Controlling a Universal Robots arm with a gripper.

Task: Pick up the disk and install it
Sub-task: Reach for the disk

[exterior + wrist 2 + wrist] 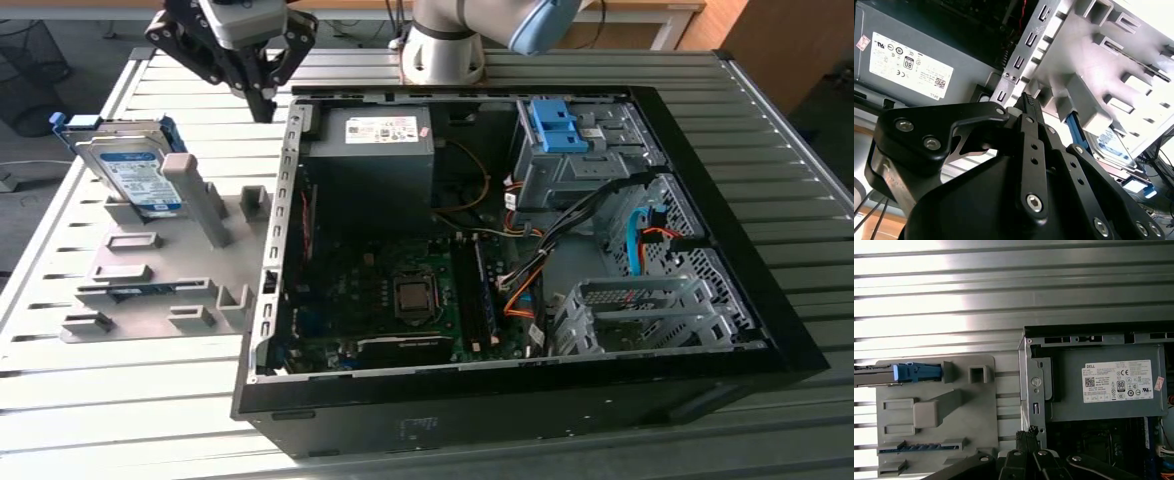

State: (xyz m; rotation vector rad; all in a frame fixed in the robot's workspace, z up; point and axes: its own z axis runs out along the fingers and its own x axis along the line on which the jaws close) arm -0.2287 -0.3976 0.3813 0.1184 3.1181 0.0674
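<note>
**Item: disk** [134, 172]. A flat silver-grey drive with a white-and-blue label and blue side rails. It stands on edge, tilted, in a slot at the far end of the grey fixture plate [167, 270], on the exterior view's left. It has not been picked up or installed. The first wrist view shows it edge-on [899, 374], with a blue rail running along it. The print on its label is too small to make out.

**Gripper** [260, 100]. Black, with its fingers drawn together and nothing between them. It hangs by the far corner of the computer case [534, 405] on the exterior view's left. It is near the disk but not touching it. Its tips also show in the second wrist view [1026, 100] and the first wrist view [1029, 432].

**Fixture plate.** It lies flat, just beside the case, and carries several raised grey blocks and slots.

**Computer case.** A black tower lying on its side with the panel off.
- At the far left is the power supply [367, 165], a dark grey box with a white sticker [380, 129] of fine print, symbols and a square code.
- At the far right is a blue clip bracket [558, 125] on the metal drive cage.
- Nearer is the motherboard [387, 300], with orange and black cables [514, 285] to its right.

**Surface.** A table [134, 400] of ribbed aluminium profiles, brightly lit.

**Room.** The arm's pale base [441, 50] stands at the table's far edge, and wooden furniture [774, 40] stands beyond it on the right.
</note>
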